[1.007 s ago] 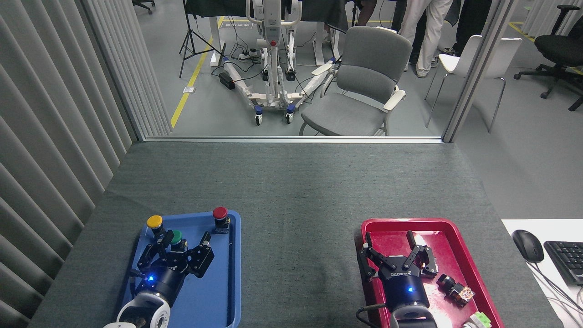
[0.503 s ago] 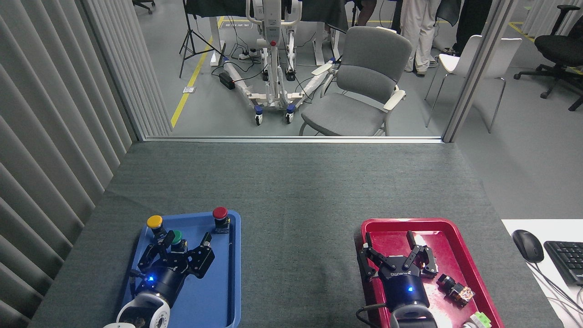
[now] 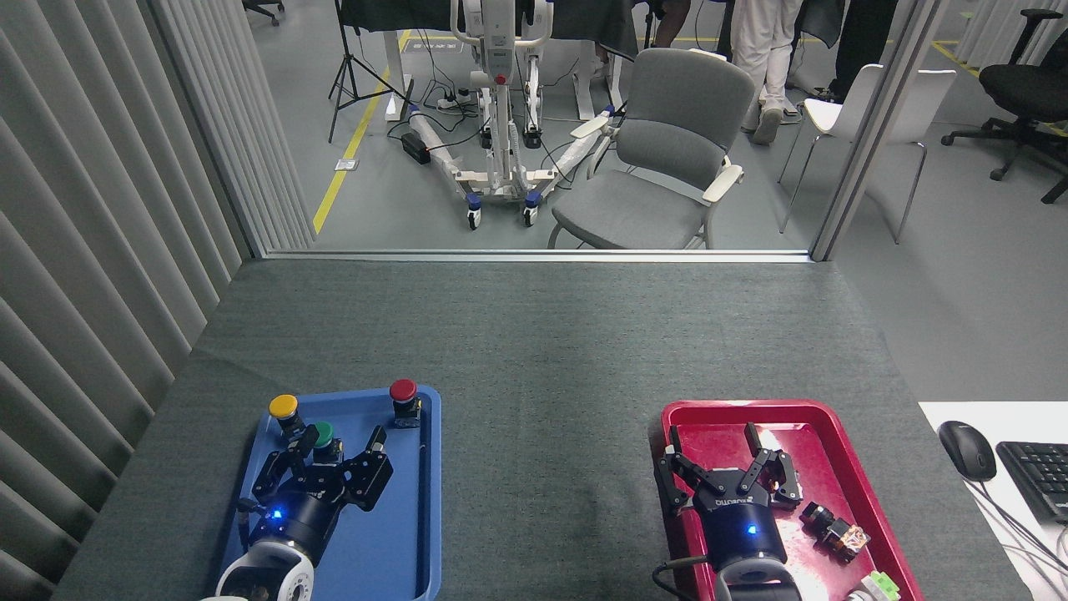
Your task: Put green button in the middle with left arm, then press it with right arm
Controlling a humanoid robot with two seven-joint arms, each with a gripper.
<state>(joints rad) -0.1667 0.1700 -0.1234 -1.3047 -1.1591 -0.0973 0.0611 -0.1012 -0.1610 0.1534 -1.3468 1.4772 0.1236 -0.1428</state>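
The green button (image 3: 323, 433) stands upright in the blue tray (image 3: 392, 534), toward its far left part. My left gripper (image 3: 338, 444) hangs over that tray, open, one finger (image 3: 304, 436) right beside the button's left side and the other finger (image 3: 377, 437) well to its right. Whether any finger touches the cap I cannot tell. The middle (image 3: 546, 467), a dark grey felt stretch between the two trays, is bare. My right gripper (image 3: 724, 461), with white lettering, stays open above the red tray (image 3: 822, 413) and holds nothing.
A yellow button (image 3: 284, 406) and a red button (image 3: 403, 391) stand at the blue tray's far edge. In the red tray lie a small black and amber part (image 3: 834, 530) and a light-green switch (image 3: 878, 584). A mouse (image 3: 966, 449) and keyboard (image 3: 1039, 477) sit at the right.
My left arm has barely moved; its gripper stays open around the green button. The right arm has not moved. A person in the background walked.
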